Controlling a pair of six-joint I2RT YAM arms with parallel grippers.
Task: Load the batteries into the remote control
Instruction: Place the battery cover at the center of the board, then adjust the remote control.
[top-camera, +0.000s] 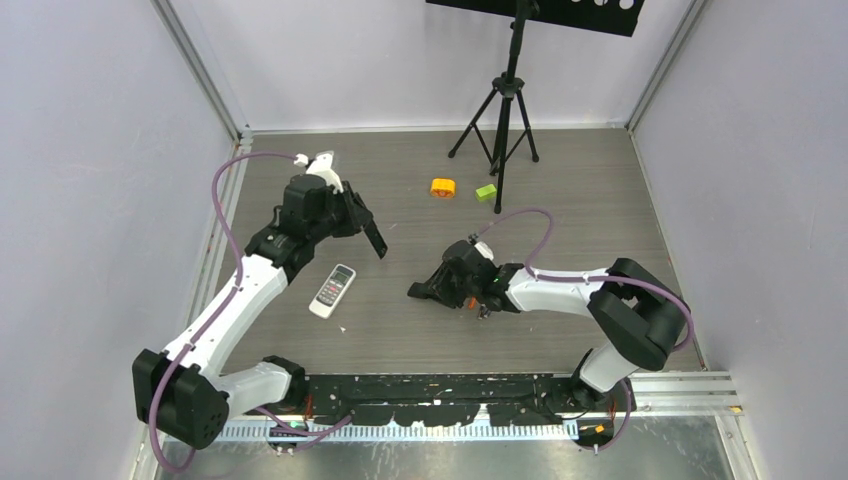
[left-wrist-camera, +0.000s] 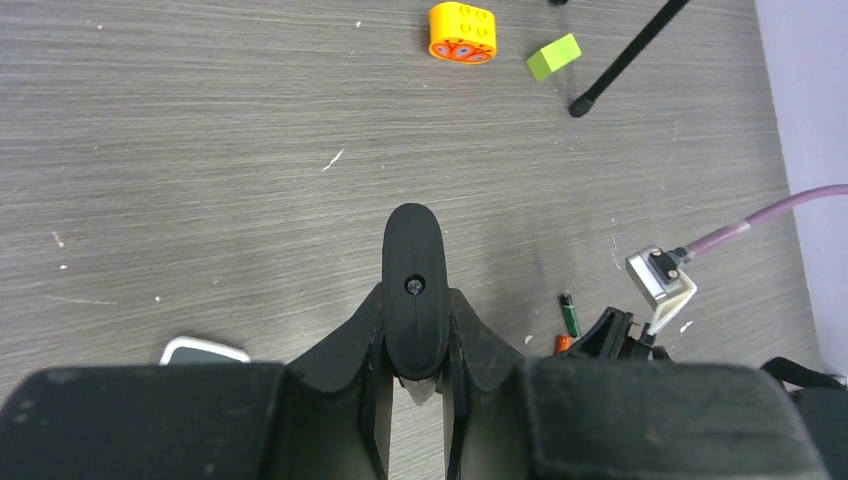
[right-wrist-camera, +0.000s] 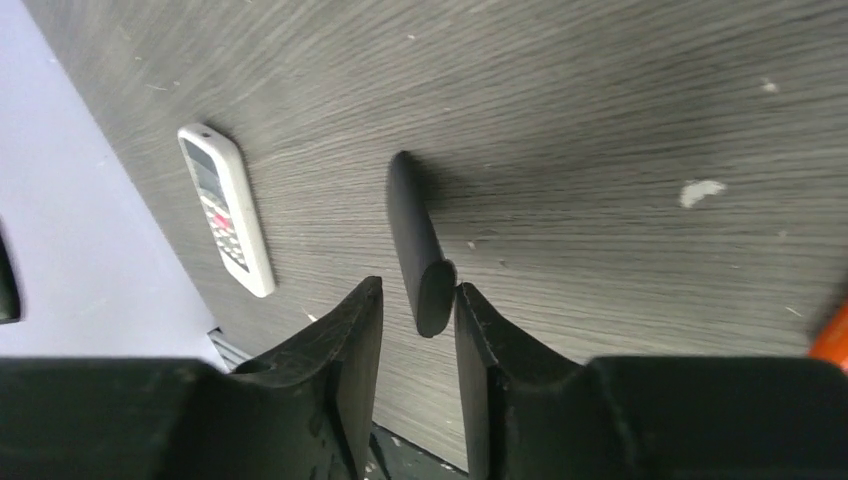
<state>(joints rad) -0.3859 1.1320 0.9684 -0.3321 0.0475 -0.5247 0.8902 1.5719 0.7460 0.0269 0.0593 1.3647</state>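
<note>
**Top view.** Left of centre, the left tool (top-camera: 366, 224) hangs above the worktop (top-camera: 580, 240), clenched on a black strip (top-camera: 375, 240) that slants down from it, clear of the surface. I judge it is held up to keep it free for fitting. Just below lies the white remote (top-camera: 332, 290), flat and buttons up, with nothing touching it. At centre the right tool (top-camera: 420, 290) sits low at the surface. The orange round block (top-camera: 443, 187) and lime green block (top-camera: 486, 192) rest in the upper middle near a tripod (top-camera: 505, 110) foot, well apart from the work and likely no part of it.

**Left wrist view.** The strip fills the centre, pinched between both fingers, its rounded end pointing up the frame. At lower right, just beside the other arm's wrist, the green battery (left-wrist-camera: 570, 316) and orange battery (left-wrist-camera: 562, 344) lie close together on the worktop, so neither is loaded. The two grey ones I can make out in the top view, just below the orange one.

**Right wrist view.** A black oblong piece (right-wrist-camera: 415, 240) lies with its near end between the parted jaws. It meets the finger on the frame's right, while a gap shows on the other side, so I read it as released and resting on the worktop. The white remote lies at upper left, well apart. An orange smear at the right edge is probably the orange battery. Whether the two black parts are a remote's body and cover, I cannot tell.
</note>
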